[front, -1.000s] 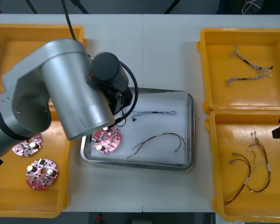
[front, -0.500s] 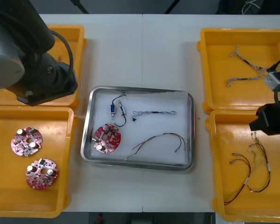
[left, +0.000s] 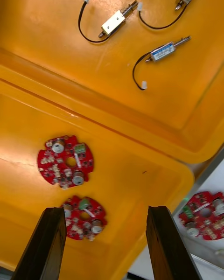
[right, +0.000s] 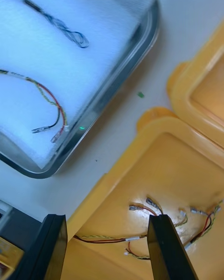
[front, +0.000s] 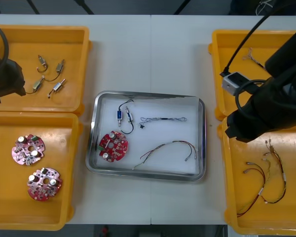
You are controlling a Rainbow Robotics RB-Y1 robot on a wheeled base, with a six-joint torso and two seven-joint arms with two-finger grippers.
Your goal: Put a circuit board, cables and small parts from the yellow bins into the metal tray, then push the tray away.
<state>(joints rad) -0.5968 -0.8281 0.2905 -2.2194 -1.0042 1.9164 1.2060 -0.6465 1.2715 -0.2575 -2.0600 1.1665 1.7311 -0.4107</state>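
Observation:
The metal tray point(front: 200, 143), white inside, holds a red circuit board point(front: 113, 146), two small metal parts point(front: 121, 116) on black leads, a twisted blue and white cable point(front: 163, 119) and a red and yellow cable point(front: 170, 148). My left gripper point(left: 107, 235) is open with nothing in it above the near left bin point(left: 140, 168), over two circuit boards point(left: 65, 167). My right gripper point(right: 109, 242) is open and holds nothing over the corner of the near right bin point(right: 154, 135), just beside the tray's rim point(right: 116, 98).
The far left bin point(front: 74, 64) holds several small metal parts point(front: 49, 79). Two boards point(front: 28, 149) lie in the near left bin. The right bins hold twisted cables point(front: 261, 79) and red and yellow cables point(front: 264, 177). My right arm point(front: 271, 98) covers part of both right bins.
My left arm has pulled back from over the tray to the far left, uncovering the two small parts in the tray. My right arm has come in from the right edge toward the tray.

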